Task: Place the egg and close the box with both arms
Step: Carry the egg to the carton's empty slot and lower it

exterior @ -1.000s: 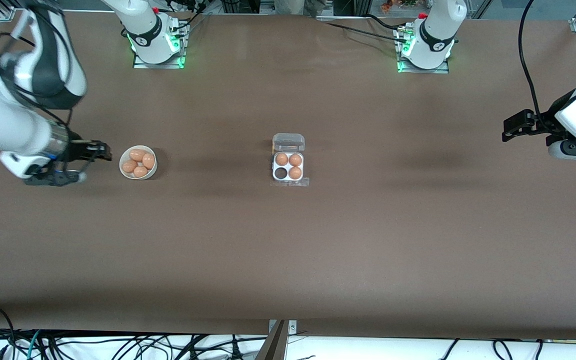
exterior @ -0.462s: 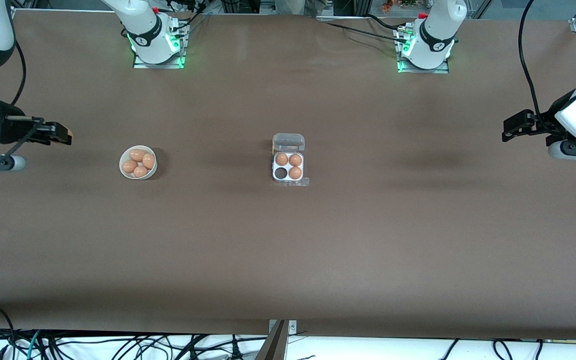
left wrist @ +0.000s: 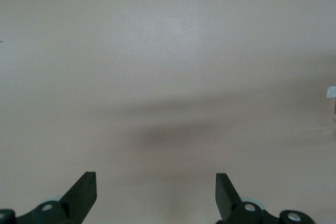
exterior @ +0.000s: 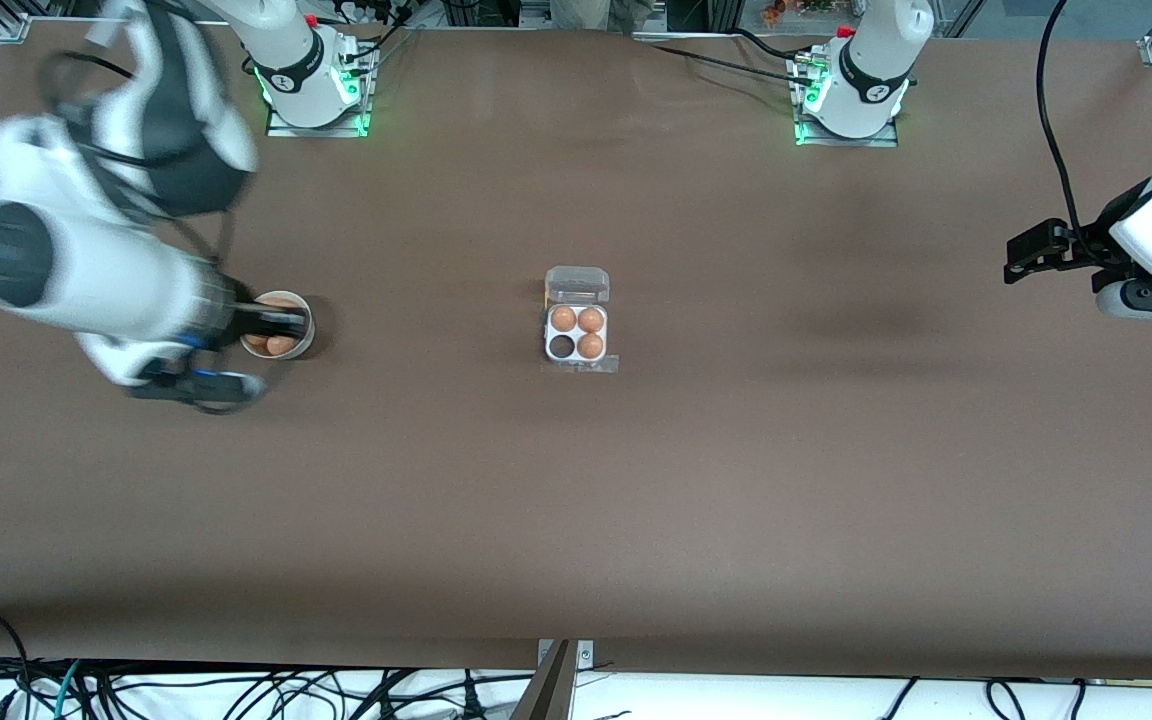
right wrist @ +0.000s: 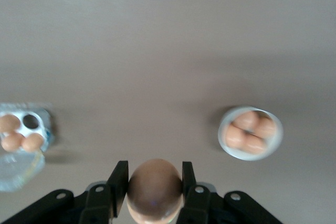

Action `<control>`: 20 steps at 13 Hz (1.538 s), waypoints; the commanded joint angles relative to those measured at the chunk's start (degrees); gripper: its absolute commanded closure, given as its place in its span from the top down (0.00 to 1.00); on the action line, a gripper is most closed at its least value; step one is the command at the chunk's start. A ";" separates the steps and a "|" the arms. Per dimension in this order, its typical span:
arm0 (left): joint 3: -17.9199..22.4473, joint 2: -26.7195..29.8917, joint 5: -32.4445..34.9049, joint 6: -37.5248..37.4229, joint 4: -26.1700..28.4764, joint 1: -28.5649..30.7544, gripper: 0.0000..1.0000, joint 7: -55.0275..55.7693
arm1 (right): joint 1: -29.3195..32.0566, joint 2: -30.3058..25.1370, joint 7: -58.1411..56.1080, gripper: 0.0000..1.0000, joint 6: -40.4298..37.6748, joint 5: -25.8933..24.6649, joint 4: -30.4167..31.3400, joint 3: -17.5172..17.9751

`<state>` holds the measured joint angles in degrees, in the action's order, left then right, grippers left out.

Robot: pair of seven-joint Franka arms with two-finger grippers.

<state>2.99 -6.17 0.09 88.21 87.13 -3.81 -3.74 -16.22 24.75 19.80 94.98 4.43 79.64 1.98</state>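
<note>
The box [exterior: 576, 333] is found at the middle of the tabletop [exterior: 736, 480], well apart from every edge. Its clear lid [exterior: 577, 285] is open and hinged back toward the edge where the arm bases stand. Three of the four cells are filled with brown eggs [exterior: 590, 320]. The fourth cell [exterior: 562, 346], on the side toward the front edge and the right arm's end, is seen dark and unfilled.

A white bowl [exterior: 310, 332] is set on the tabletop between the box and the edge at the right arm's end. In the right wrist view four brown eggs [right wrist: 234, 136] are counted in it.

The right gripper [exterior: 276, 322] is seen over the bowl in the front view, with the arm blurred. In the right wrist view its fingers [right wrist: 118, 184] are closed on a single brown egg [right wrist: 155, 184], held at its two sides. The bowl and the box [right wrist: 23, 135] are both seen on the tabletop in that view.

The left gripper [exterior: 1036, 250] is held over bare tabletop near the edge at the left arm's end, where that arm waits. Its fingers [left wrist: 86, 190] are spread wide apart, and nothing is held between them.
</note>
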 commanded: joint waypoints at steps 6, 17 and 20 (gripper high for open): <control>0.00 -0.68 1.40 -0.67 -2.49 -0.40 1.00 0.22 | -13.47 11.71 12.71 0.00 16.45 0.32 -2.47 -0.31; -0.18 -1.21 0.87 -0.67 -2.23 -0.76 1.00 0.48 | -23.85 19.10 26.33 0.00 28.06 -1.70 -2.47 -0.57; -0.18 -1.39 0.79 -0.67 -2.31 -0.76 1.00 0.48 | -25.26 20.60 29.06 0.00 28.51 -4.42 -2.29 -0.57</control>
<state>2.84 -6.87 0.09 88.21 86.33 -4.24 -3.74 -40.36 43.72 46.73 123.08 1.95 79.05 1.96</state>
